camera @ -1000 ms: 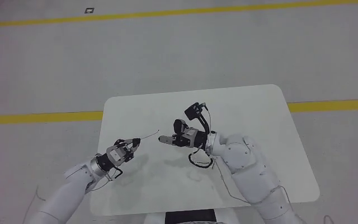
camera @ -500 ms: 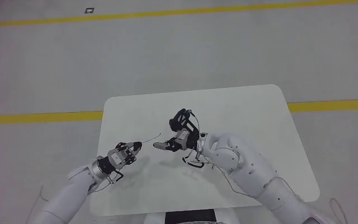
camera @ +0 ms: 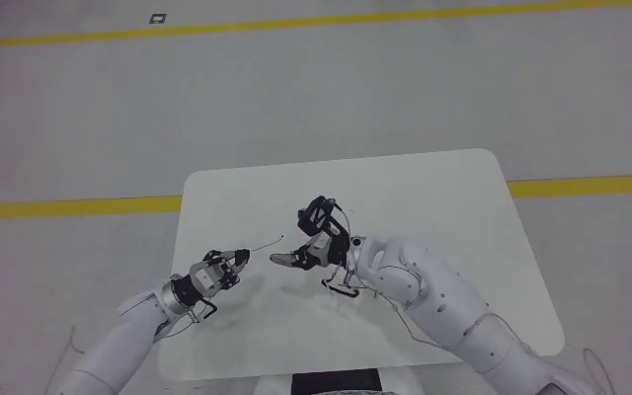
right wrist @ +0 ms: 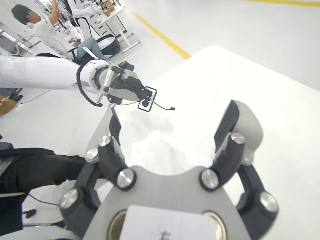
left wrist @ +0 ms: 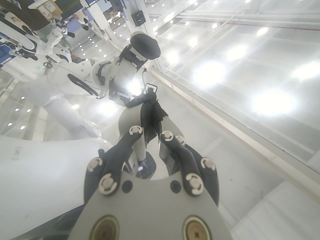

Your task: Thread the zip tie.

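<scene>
Now left jaws pinch the zip tie (camera: pixel 263 242); right jaws gape nearby.

White table (camera: pixel 444 197), yellow floor lines (camera: pixel 89 206), small dark floor marker (camera: pixel 158 18)

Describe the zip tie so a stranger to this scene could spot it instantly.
Above the white table, find the left gripper. The zip tie is the thin dark strand poking from its closed grip toward the open right gripper, ending in a tiny blocky head.
</scene>
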`<state>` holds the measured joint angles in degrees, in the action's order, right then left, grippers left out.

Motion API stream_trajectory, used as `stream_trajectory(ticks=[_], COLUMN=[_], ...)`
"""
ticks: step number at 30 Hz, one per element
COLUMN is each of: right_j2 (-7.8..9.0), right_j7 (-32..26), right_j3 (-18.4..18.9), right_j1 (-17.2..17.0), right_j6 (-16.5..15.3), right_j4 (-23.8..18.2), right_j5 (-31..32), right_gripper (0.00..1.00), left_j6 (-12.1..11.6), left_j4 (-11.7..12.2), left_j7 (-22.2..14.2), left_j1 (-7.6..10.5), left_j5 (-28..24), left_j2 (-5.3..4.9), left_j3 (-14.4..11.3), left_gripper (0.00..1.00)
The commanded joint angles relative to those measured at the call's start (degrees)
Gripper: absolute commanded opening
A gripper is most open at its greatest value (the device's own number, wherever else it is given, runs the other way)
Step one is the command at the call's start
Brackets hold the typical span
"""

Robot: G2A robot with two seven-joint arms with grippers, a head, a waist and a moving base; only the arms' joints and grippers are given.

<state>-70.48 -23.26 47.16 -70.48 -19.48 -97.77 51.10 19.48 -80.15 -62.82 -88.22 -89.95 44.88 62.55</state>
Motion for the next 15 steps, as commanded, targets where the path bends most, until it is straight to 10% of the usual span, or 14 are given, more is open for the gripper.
stream_trajectory(ticks=[1, 15], right_j2=[0.13, 0.56], right_j7=[0.6, 5.4], right_j3=[-0.1, -0.6], right_j1=[-0.2, -0.2], right_j6=[0.0, 0.0], right_j4=[-0.2, 0.5], right_j5=[2.4, 10.0], right_gripper=[1.0, 1.0], left_j6=[0.0, 0.0], left_j4=[0.0, 0.0], left_j7=[0.0, 0.0], left_j1=[0.0, 0.0], left_j5=[0.0, 0.0], left_j2=[0.0, 0.0], left_j3=[0.0, 0.0], left_gripper=[0.0, 0.0])
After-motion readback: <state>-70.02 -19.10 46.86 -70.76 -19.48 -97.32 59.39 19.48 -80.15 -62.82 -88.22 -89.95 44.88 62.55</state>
